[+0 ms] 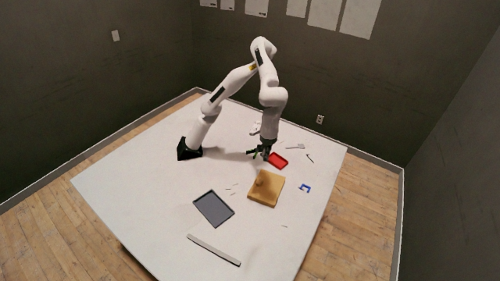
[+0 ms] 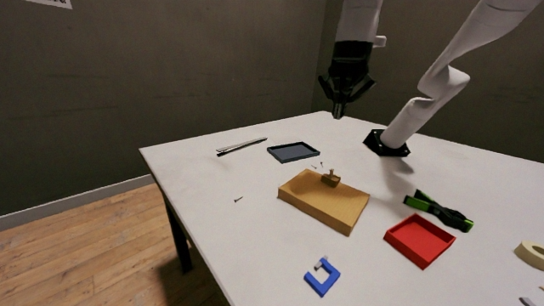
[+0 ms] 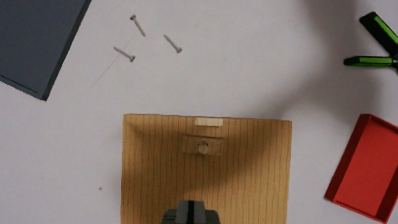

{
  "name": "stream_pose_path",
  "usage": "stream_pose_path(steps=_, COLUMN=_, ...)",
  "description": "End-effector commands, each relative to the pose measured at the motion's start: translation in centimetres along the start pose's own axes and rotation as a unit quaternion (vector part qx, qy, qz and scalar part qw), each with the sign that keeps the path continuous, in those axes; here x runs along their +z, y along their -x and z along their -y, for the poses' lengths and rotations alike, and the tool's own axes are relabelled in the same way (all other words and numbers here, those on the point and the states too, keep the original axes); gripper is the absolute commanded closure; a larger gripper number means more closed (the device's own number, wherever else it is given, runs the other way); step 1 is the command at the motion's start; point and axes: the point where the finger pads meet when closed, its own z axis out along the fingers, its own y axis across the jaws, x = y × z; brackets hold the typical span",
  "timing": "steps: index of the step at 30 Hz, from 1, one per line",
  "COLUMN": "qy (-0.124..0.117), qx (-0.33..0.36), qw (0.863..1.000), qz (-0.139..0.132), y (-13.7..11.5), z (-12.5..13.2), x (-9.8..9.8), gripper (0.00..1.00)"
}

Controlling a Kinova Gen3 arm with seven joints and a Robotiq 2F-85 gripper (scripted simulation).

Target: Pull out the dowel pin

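Note:
The tan bench board (image 3: pixel 206 167) lies on the white table. A pale bench stop (image 3: pixel 209 121) sits at its far edge. The small wooden block (image 3: pixel 197 143) lies flat a short way from the stop, with its dowel pin (image 3: pixel 202 147) standing upright in it. The strip of board between stop and block looks bare. The block and pin also show in the exterior view (image 2: pixel 331 178). The green and black spring clamp (image 2: pixel 439 211) lies on the table beside the board, also at the top right of the wrist view (image 3: pixel 377 47). My gripper (image 2: pixel 337 112) is shut and empty, high above the board.
A red tray (image 2: pixel 419 239) lies next to the clamp. A dark grey tray (image 2: pixel 293 151) and three nails (image 3: pixel 145 37) lie beyond the board. A blue C-shaped piece (image 2: pixel 322 276), a metal ruler (image 2: pixel 240 145), a tape roll (image 2: pixel 531 253) and a small screw (image 2: pixel 238 198) lie further off.

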Motion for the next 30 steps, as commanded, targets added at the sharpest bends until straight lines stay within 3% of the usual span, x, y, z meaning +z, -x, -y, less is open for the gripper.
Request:
stream_pose_path(steps=1, qy=-0.003, qx=0.005, qw=1.0, qz=-0.001, y=-0.32, z=-0.01, x=-0.12, gripper=0.9)
stream_pose_path(steps=30, qy=-0.004, qx=0.012, qw=1.0, qz=-0.006, y=-1.02, z=-0.46, x=-0.33, gripper=0.9)
